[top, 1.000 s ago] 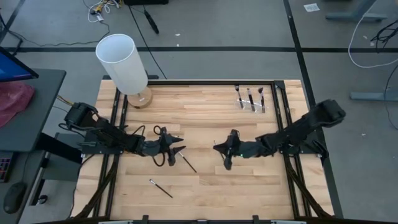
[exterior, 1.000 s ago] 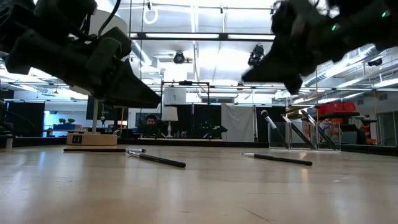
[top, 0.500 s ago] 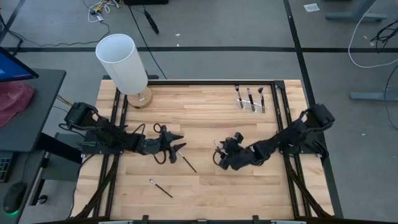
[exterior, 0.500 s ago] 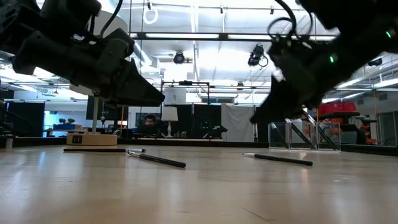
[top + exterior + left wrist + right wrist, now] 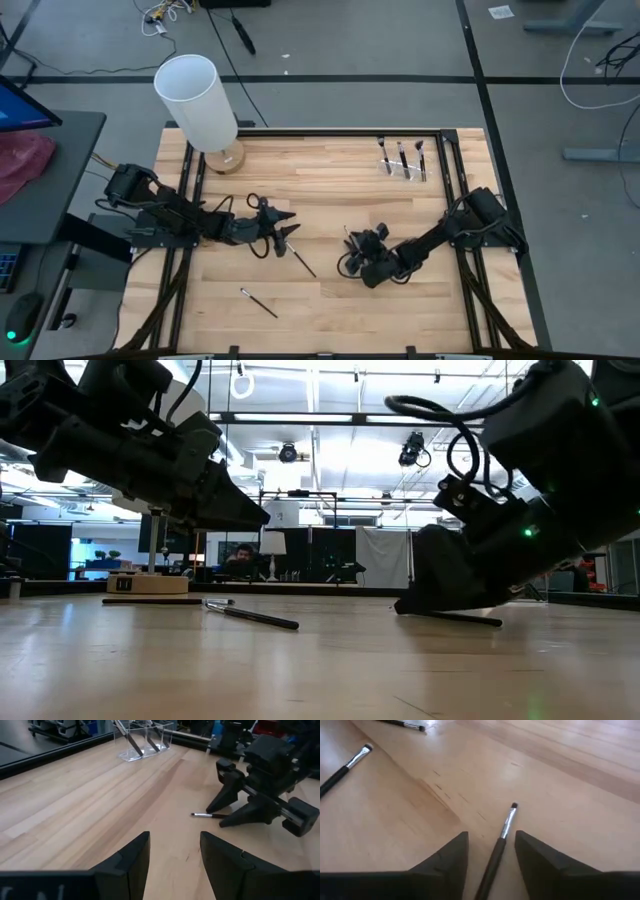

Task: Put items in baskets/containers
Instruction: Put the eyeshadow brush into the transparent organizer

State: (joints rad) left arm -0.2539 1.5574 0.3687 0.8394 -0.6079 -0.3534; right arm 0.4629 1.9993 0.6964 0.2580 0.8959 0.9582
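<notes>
Right gripper (image 5: 491,851) low on the bench (image 5: 340,180), open around a brush (image 5: 501,839), left gripper (image 5: 172,851) open near another brush (image 5: 300,261), holding nothing

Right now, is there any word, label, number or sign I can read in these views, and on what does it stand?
"N": the only clear letter of pale lettering on the housing behind the left pincer; the rest is cut off.
Dark tag on the pale block at the table's far side: too blurred to read.
Marks on the paper sheet on the floor: too small to read.
</notes>
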